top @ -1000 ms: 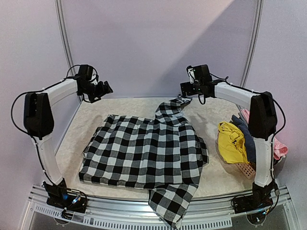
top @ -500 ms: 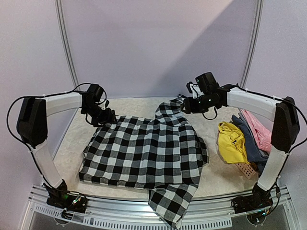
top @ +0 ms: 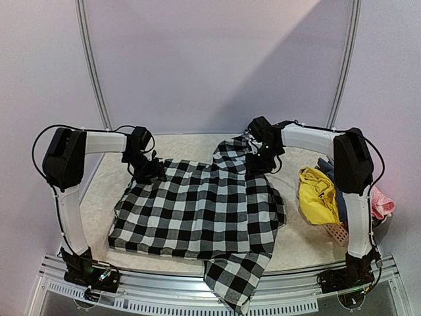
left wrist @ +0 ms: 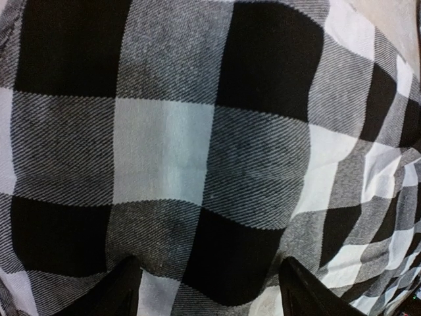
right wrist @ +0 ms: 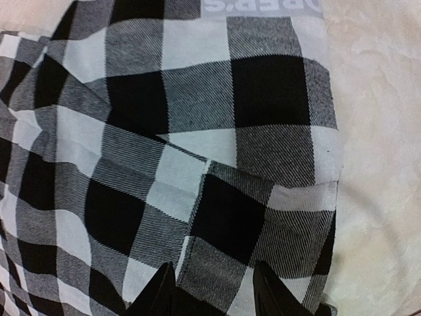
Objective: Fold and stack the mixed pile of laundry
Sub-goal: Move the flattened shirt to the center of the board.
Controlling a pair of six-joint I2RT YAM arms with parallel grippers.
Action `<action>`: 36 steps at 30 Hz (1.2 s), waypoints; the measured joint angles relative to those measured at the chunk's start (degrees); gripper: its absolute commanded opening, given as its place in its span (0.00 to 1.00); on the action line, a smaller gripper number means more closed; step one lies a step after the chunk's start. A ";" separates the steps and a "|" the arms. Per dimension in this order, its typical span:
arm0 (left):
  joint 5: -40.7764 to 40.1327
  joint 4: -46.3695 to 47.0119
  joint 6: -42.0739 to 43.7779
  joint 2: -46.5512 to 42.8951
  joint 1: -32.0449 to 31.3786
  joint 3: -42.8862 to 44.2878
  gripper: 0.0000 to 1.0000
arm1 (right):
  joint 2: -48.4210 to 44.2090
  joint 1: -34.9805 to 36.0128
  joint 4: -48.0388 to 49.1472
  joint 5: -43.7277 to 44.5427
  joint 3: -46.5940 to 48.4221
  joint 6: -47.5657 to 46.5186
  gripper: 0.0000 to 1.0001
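The black-and-white checked shirt (top: 197,210) lies spread flat across the middle of the table, one sleeve hanging over the front edge. My left gripper (top: 150,170) presses down on its far left corner. In the left wrist view its fingers stand wide, and the cloth (left wrist: 197,151) bulges up between them at the gripper (left wrist: 207,283). My right gripper (top: 262,161) is down on the shirt's far right part. There its part-open fingers stand astride a hemmed fold of the shirt (right wrist: 223,217) at the gripper (right wrist: 214,289). The yellow (top: 316,194), blue-grey (top: 337,181) and pink (top: 383,204) garments lie at the right.
A small salmon perforated basket (top: 339,232) sits under the pile at the right edge, beside the right arm's upright link. A beige mat (top: 105,191) covers the table. The white back wall and two metal poles close off the far side.
Both arms came down from above the far edge onto the shirt's far corners. Both grippers narrowed, the right one much more.
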 measured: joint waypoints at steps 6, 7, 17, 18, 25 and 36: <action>0.57 -0.87 -0.07 3.72 0.68 5.16 0.71 | 6.12 -1.16 -3.04 0.87 4.28 -0.11 0.40; 0.63 -0.92 -0.07 4.26 0.90 5.90 0.71 | 7.17 -1.49 -3.50 0.96 5.11 -0.17 0.40; 2.12 -3.41 -0.28 8.37 3.17 12.44 0.69 | 16.61 -5.33 -8.31 1.20 19.85 -0.50 0.40; 2.43 -3.56 -0.50 8.72 3.37 12.98 0.68 | 17.79 -5.75 -8.63 1.22 21.90 -0.52 0.40; 5.09 -3.89 -3.65 11.26 4.48 16.63 0.67 | 25.51 -8.94 -10.93 1.01 35.36 -0.55 0.39; 10.80 -0.46 -11.02 16.31 5.90 23.04 0.66 | 30.97 -14.45 -2.45 -2.62 42.62 5.25 0.38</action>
